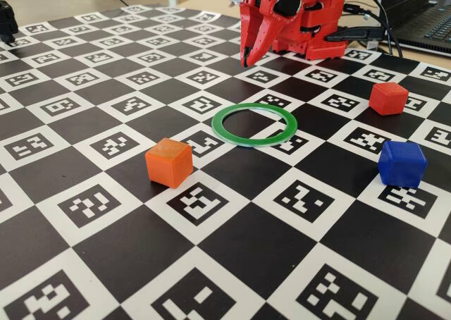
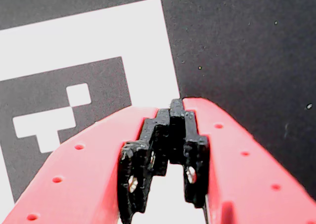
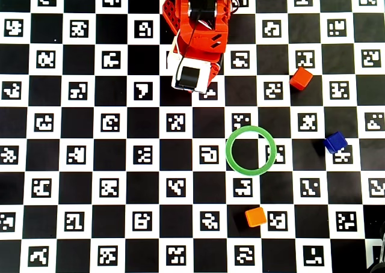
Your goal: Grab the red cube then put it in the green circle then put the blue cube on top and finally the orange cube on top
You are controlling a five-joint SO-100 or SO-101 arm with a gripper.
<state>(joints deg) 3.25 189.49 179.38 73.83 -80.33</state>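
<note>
My red gripper [image 1: 246, 60] hangs tip-down at the back of the board, its jaws shut with nothing between them. In the wrist view the gripper [image 2: 176, 105] shows its fingertips meeting over a black square, and no cube is in sight there. The green circle [image 1: 217, 125] [image 3: 228, 150] lies flat mid-board with its centre empty. In the fixed view the red cube [image 1: 388, 98] [image 3: 301, 79] sits to the right of the circle. The blue cube [image 1: 402, 163] [image 3: 335, 142] is nearer the camera on the right. The orange cube [image 1: 169, 162] [image 3: 255, 216] stands front left of the circle.
The marker-patterned checkerboard [image 1: 232, 263] covers the table. The arm's base and body [image 3: 198, 38] stand at the board's back edge. Cables and a laptop [image 1: 423, 17] lie behind at right in the fixed view, and a small black object [image 1: 7, 20] sits at the far left.
</note>
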